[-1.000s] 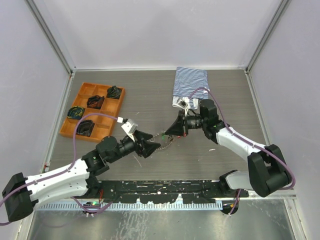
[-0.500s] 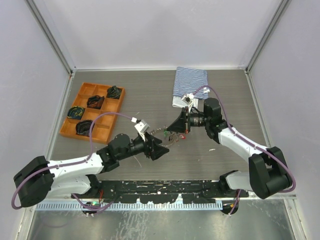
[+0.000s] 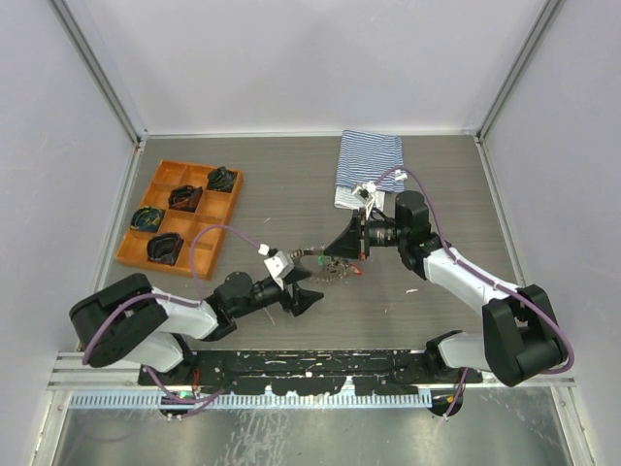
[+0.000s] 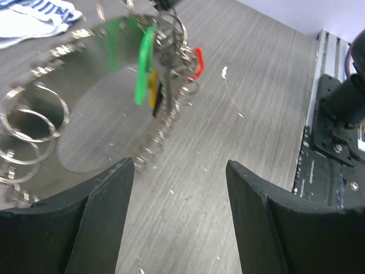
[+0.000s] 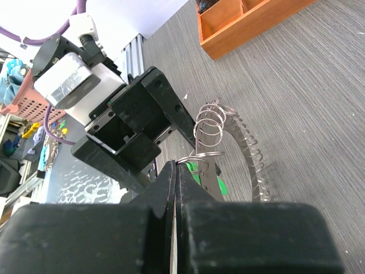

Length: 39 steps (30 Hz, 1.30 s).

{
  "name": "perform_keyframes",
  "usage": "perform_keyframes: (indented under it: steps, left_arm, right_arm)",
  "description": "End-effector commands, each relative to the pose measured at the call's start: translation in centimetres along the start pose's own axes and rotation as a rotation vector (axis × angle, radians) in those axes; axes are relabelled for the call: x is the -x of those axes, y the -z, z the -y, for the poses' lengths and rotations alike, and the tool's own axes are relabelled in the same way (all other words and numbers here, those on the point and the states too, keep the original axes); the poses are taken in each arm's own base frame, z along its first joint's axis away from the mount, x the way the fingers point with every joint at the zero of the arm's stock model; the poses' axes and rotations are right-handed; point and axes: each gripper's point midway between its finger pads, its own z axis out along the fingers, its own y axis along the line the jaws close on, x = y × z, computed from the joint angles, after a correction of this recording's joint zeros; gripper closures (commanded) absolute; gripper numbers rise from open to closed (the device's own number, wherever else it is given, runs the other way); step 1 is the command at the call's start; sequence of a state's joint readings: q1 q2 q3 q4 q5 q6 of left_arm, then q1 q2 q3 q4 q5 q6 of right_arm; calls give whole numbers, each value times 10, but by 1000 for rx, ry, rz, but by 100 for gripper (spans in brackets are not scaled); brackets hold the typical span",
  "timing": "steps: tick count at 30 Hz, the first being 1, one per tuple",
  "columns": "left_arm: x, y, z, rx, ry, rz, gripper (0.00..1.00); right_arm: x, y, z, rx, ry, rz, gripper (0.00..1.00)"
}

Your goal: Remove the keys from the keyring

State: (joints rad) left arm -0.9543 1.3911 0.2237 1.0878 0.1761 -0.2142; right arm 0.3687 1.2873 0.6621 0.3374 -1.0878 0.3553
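Since a second ago the left arm has brought its elbow in away from the near-left corner of the desk (image 3: 281, 184) and carried the left gripper (image 3: 303, 294) a little further right, while the right gripper (image 3: 333, 252) holds about the same spot. From above, the two grippers face each other near the middle of the desk with the keyring (image 3: 328, 272) between them. The keys are too small to sort out here. An orange tray (image 3: 225, 209) sits toward the far-left corner and a striped cloth (image 3: 369, 160) lies at the far edge. On the left wrist camera the left gripper's fingers (image 4: 97, 222) stand wide apart with nothing between them, just short of the cord's coils. The keys (image 4: 145, 65) hang bunched on the ring above the desk, green in front, orange-yellow behind it and red to the right, and larger loose rings of the cord lie at the left. On the right wrist camera the right gripper's jaws are pressed together, pinching a metal ring of the keyring at their tips. The cord arcs away over the desk, and a green key shows just beside the tips.
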Motion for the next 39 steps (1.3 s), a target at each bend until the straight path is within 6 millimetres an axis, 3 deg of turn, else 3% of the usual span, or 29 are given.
perform_keyframes:
  steps: [1,12,15,26,31,35,39]
  left_arm:
    - [64,-8,-8,7,-69,267,35]
    - [67,-21,-14,-2,-71,271,39]
    - [72,-23,-15,1,-95,282,47]
    - [75,-31,-17,-2,-89,286,50]
    - [81,-31,-16,-3,-82,300,58]
    - [80,-31,-16,-3,-82,300,73]
    - [80,-32,-12,-25,-75,297,78]
  right_arm:
    - [19,3,-17,49,100,43,99]
    - [19,4,-18,56,102,42,99]
    - [19,4,-19,60,101,41,99]
    - [19,4,-20,64,101,43,100]
    - [19,4,-21,66,100,42,100]
    - [19,4,-21,66,99,42,99]
    - [19,4,-20,65,98,42,99]
